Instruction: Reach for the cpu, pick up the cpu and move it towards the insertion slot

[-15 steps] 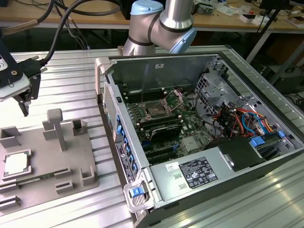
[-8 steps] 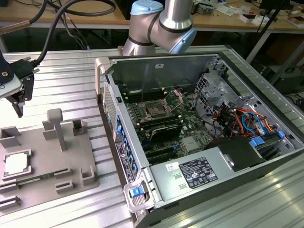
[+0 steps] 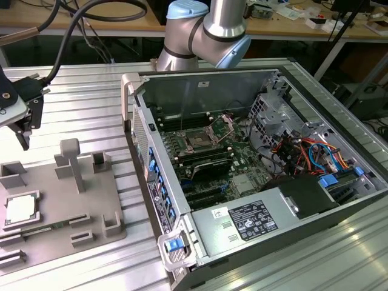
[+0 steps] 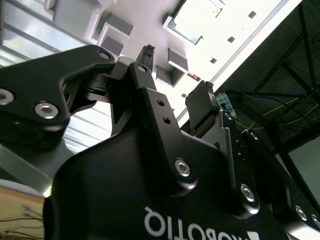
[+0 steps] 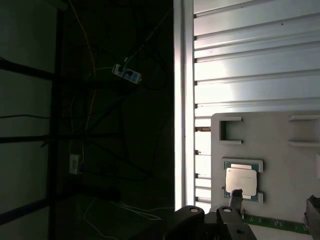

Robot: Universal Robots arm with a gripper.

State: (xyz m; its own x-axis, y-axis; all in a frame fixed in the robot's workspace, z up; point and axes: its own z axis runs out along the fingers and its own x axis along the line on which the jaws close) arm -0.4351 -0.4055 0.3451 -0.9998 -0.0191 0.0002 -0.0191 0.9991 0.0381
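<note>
My claw [image 3: 24,126] hangs above the grey tray [image 3: 66,212], its fingers [image 4: 148,52] half open with nothing between them. The cpu [image 3: 19,209] lies flat in a recess of that tray, silvery top up, untouched below me. The insertion slot [image 3: 199,140] sits inside the open computer case [image 3: 159,185], which stands just beside the tray.

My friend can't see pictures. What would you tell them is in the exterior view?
The robot's open gripper hangs at the exterior view's left, above a grey tray where the cpu lies in a recess. At the exterior view's right, an open computer case shows the insertion slot inside.
</note>
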